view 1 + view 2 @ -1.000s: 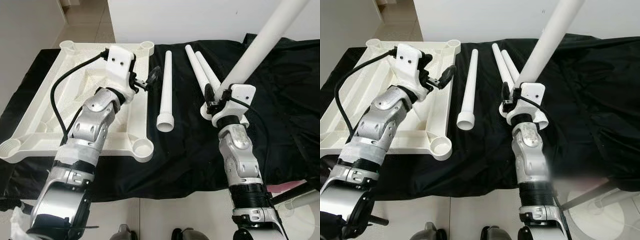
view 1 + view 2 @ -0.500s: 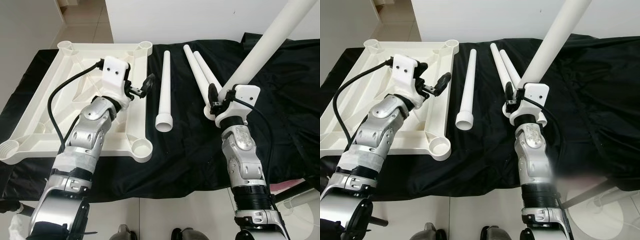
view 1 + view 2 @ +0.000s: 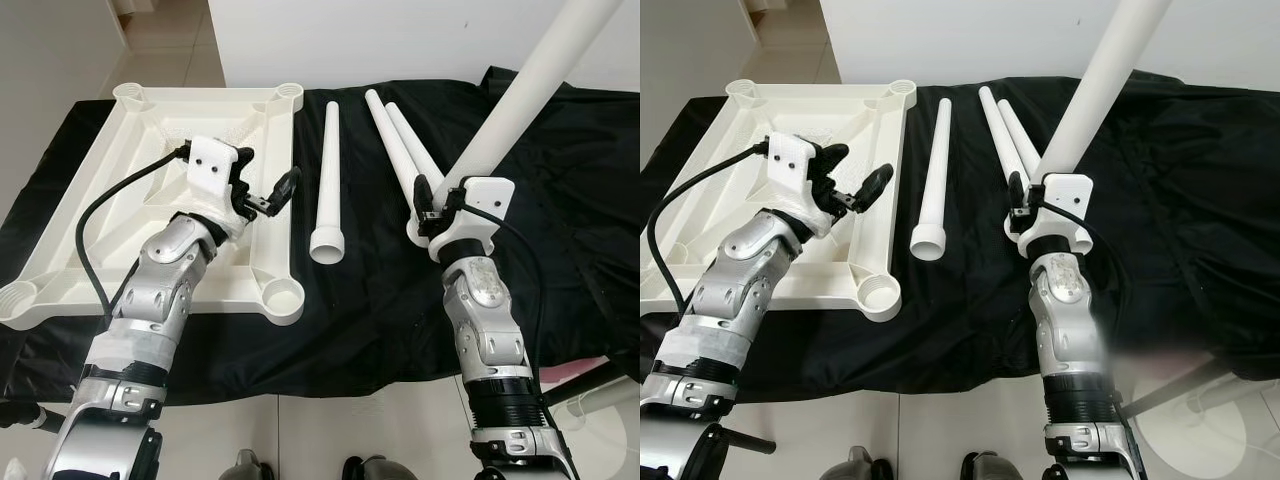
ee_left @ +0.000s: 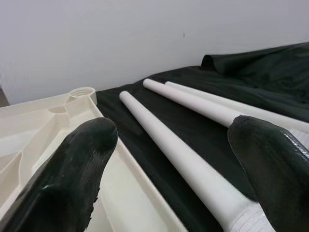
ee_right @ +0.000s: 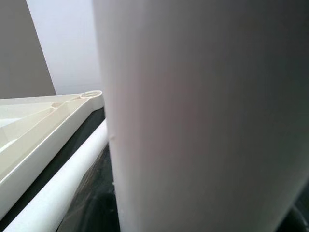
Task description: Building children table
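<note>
An upturned white tabletop point(image 3: 130, 150) with round corner sockets lies on the left of the black cloth. My left gripper point(image 3: 262, 190) hovers open over its right rail, nothing between its fingers point(image 4: 72, 164). Beside that rail lies one loose white leg point(image 3: 329, 170), wide end toward me, and it appears between the fingers in the left wrist view. Two more legs point(image 3: 397, 140) lie side by side further right. My right gripper point(image 3: 436, 192) is shut on a fourth white leg point(image 3: 525, 90), holding it raised and tilted up to the right, close in the right wrist view point(image 5: 193, 121).
The black cloth point(image 3: 570, 250) covers the low table, bunched at the far right. The near right socket point(image 3: 284, 295) of the tabletop is open and faces up. A white wall stands behind the table, and pale floor lies before it.
My left gripper has drawn back toward me along the tabletop's right rail, still open. The right gripper keeps the raised leg and has barely shifted.
</note>
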You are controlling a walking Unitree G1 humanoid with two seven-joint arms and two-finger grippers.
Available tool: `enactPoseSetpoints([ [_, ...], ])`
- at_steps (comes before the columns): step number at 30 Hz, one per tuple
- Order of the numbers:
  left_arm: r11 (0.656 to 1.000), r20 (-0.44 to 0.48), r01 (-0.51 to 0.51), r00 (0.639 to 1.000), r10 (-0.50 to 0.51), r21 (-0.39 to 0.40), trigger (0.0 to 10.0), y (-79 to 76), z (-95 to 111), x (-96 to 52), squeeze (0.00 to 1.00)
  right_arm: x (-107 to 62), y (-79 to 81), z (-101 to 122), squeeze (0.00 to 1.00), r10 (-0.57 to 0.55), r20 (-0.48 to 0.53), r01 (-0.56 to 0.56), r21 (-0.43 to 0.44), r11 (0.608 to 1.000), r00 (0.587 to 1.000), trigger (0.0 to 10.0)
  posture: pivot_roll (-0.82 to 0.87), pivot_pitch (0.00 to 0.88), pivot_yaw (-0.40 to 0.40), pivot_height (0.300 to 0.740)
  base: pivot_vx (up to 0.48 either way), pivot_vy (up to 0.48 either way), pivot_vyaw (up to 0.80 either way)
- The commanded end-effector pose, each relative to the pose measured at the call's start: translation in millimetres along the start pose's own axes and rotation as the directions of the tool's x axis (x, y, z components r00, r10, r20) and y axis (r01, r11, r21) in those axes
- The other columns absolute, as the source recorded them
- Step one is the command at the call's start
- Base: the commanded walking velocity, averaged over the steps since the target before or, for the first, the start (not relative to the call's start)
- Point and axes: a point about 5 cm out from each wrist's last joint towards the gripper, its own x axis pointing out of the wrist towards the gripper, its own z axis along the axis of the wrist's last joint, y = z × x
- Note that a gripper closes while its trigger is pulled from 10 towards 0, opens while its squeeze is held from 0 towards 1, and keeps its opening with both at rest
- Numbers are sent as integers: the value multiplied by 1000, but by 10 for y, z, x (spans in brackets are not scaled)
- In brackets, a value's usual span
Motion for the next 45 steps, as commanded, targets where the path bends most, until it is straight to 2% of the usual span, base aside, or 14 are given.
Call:
enactPoseSetpoints([
  [1, 973, -30, 229, 973, -230, -21, 10000, -82, -45, -85, 0, -23, 5, -6, 0, -9, -2, 9, 6, 1000, 1000, 10000, -104, 99, 61, 740, 0, 0, 0],
  [7, 922, -122, 383, 914, -388, -63, 10000, -124, -168, -307, 0, -25, 40, 7, 0, -11, 6, 11, 13, 1000, 1000, 10000, -90, 100, 68, 740, 0, 0, 0],
  [11, 909, -138, 409, 899, -417, -83, 10000, -140, -197, -355, 0, -32, 43, 2, 0, -11, 5, 11, 13, 1000, 1000, 10000, -90, 100, 68, 740, 0, 0, 0],
  [13, 892, -160, 446, 877, -453, -78, 10000, -155, -231, -425, 0, -37, 44, -12, 0, -8, 2, 8, 12, 1000, 1000, 10000, -81, 92, 65, 740, 0, 0, 0],
  [15, 861, -227, 497, 831, -507, -104, 10000, -130, -299, -594, 0, -1, 43, -21, 0, 1, -3, -1, 10, 1000, 1000, 10000, -61, 100, 59, 740, 0, 0, 0],
  [17, 861, -227, 497, 831, -507, -104, 10000, -130, -299, -594, 0, -1, 43, -21, 0, 1, -3, -1, 10, 1000, 1000, 10000, -61, 100, 59, 740, 0, 0, 0],
  [18, 828, -296, 534, 774, -559, -169, 10000, -120, -349, -784, 0, 18, 57, -17, 0, 15, -1, -15, 5, 1000, 1000, 10000, -56, 102, 59, 740, 0, 0, 0],
  [19, 828, -296, 534, 774, -559, -169, 10000, -120, -349, -784, 0, 18, 57, -17, 0, 15, -1, -15, 5, 1000, 1000, 10000, -56, 102, 59, 740, 0, 0, 0],
  [20, 807, -348, 556, 729, -589, -199, 10000, -124, -400, -891, 0, 19, 47, -37, 0, 13, -7, -13, 2, 1000, 1000, 10000, -51, 106, 54, 740, 0, 0, 0],
  [32, 761, -415, 589, 641, -645, -273, 10000, -152, -472, -1053, 0, 4, 54, -39, 0, 9, -12, -9, 4, 1000, 1000, 10000, -49, 113, 58, 740, 0, 0, 0],
  [34, 742, -451, 594, 595, -665, -309, 10000, -215, -555, -1130, 0, 1, 33, -42, 0, 7, -16, -7, -3, 1000, 1000, 10000, -58, 113, 51, 740, 0, 0, 0],
  [39, 737, -479, 594, 570, -668, -321, 10000, -258, -606, -1169, 0, 7, 24, -42, 0, 8, -15, -8, -10, 1000, 1000, 10000, -62, 112, 53, 740, 0, 0, 0],
  [42, 735, -523, 583, 530, -667, -347, 10000, -275, -699, -1231, 0, 26, 17, -26, 0, 2, -8, -2, -15, 1000, 1000, 10000, -70, 113, 54, 740, 0, 0, 0],
  [45, 740, -537, 584, 527, -659, -335, 10000, -275, -733, -1243, 0, 16, 13, -32, 0, 0, -11, 0, -15, 1000, 1000, 10000, -72, 113, 57, 740, 0, 0, 0],
])
